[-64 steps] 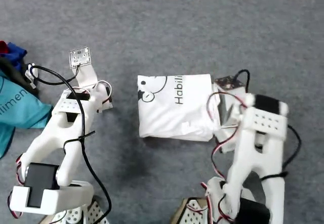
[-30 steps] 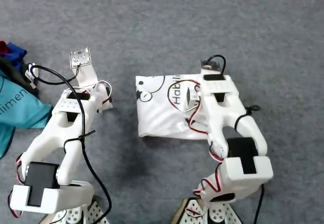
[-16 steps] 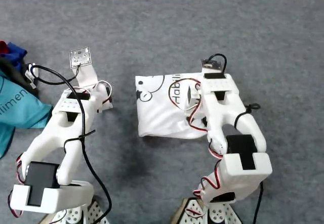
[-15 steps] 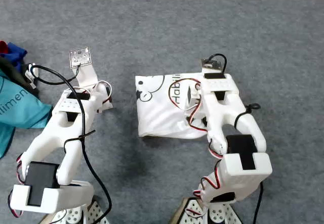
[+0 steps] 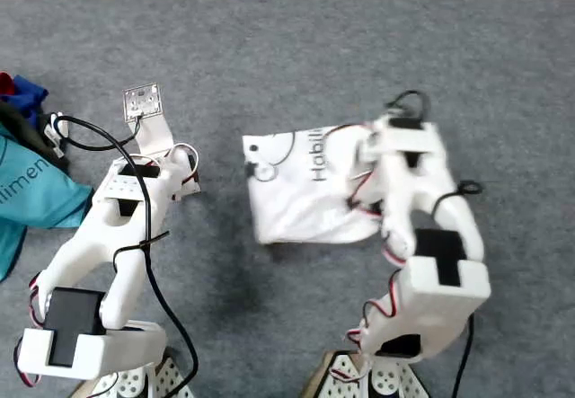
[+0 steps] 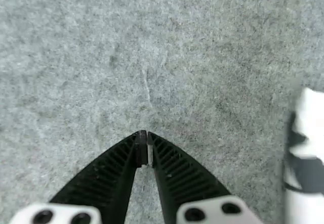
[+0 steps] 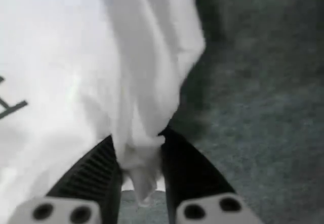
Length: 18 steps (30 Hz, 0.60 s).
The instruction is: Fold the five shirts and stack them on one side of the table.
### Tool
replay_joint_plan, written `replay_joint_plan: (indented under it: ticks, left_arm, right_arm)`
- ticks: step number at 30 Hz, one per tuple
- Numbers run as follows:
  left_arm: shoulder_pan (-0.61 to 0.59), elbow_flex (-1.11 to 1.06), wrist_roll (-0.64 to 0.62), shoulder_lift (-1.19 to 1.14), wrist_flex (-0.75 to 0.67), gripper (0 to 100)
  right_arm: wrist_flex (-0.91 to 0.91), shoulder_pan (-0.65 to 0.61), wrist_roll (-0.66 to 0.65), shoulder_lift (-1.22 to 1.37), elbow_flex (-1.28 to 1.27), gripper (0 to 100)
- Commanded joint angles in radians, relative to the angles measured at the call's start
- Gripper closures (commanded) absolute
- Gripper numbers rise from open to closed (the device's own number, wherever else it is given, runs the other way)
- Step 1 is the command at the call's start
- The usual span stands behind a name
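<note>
- While the right hand [image 7: 137, 144] is clamped on a bunched fold of the white shirt [image 5: 296, 196], that shirt lies folded into a rough rectangle near the middle of the grey table [image 5: 269, 48]. The hand sits at the shirt's three o'clock edge.
- From the right wrist, the pinched cloth stands as a loose ridge between the fingers. The rest of the shirt spreads away over the table.
- At nine o'clock from the white shirt, and apart from it, the left hand [image 6: 143, 144] has its fingers closed tip to tip on nothing, over bare table.
- At the table's nine o'clock edge lies a teal shirt [image 5: 27, 191]. Just beside it, toward ten o'clock, is a bundle of blue and red cloth [image 5: 16, 92]. Neither looks folded.
- The white shirt is probably light, soft and limp, so it should sag and drag rather than keep its shape. A pinch on one edge may pull the top layers loose and open the fold.
- A safer hold would likely take all layers together at the folded edge, or a corner in each hand, so the packet travels flat.
- The table's cover looks felt-like and grippy, so sliding may ruck up the bottom layer. Lifting a little should help.
- One shirt seems nearly done, and no stack looks started yet.
</note>
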<state>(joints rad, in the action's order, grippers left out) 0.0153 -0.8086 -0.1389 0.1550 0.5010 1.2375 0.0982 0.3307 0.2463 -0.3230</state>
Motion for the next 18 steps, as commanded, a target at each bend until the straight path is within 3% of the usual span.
replay_joint_plan:
  ticks: [1, 9, 18]
  left_arm:
    - [0.002, 0.051, 0.003, 0.005, -0.009, 98]
    - [0.002, 0.051, 0.003, 0.005, -0.009, 98]
    - [0.002, 0.049, 0.003, 0.005, -0.009, 98]
  right_arm:
    - [0.005, 0.166, -0.064, 0.001, 0.15, 99.5]
    - [-0.051, 0.331, -0.196, 0.036, 0.369, 99.5]
    - [-0.075, 0.461, -0.229, 0.229, 0.581, 99.4]
